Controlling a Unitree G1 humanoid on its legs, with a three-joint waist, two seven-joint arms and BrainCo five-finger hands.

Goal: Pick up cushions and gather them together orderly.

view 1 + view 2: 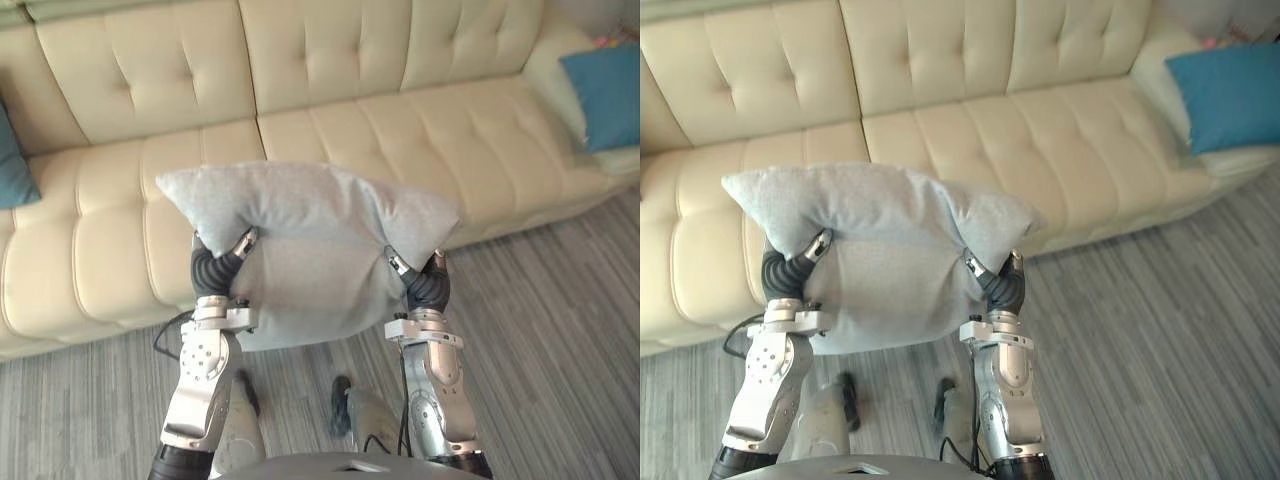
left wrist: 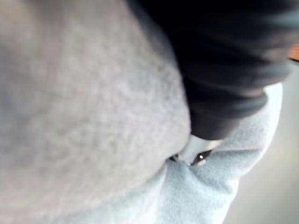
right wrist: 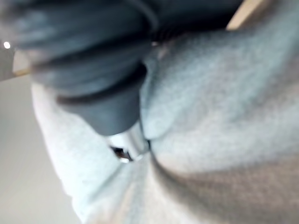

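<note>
Grey cushion (image 1: 310, 230) held up between both hands

Teal shows at the far left, where a corner of a teal cushion (image 1: 12, 165) rests on the seat of the cream sofa (image 1: 330, 60), whose smooth, leather-like upholstery is button-tufted into soft squares. Next comes the left hand (image 1: 218, 265), its dark ribbed cover pressed into the left side of the grey cushion. How it grips is buried in a deep crease, so clamped or flat cannot be told. The cushion is plump, of soft matte woven cloth, lifted clear in front of the sofa's seat edge. Its upper part flops over both hands and its lower part bulges between the wrists. The right hand (image 1: 425, 280) sinks into the right side in the same way, and its grip cannot be told either. Far right, a blue cushion (image 1: 608, 92) leans at the sofa's end, well apart. Grey striped flooring (image 1: 560, 330) lies below.
</note>
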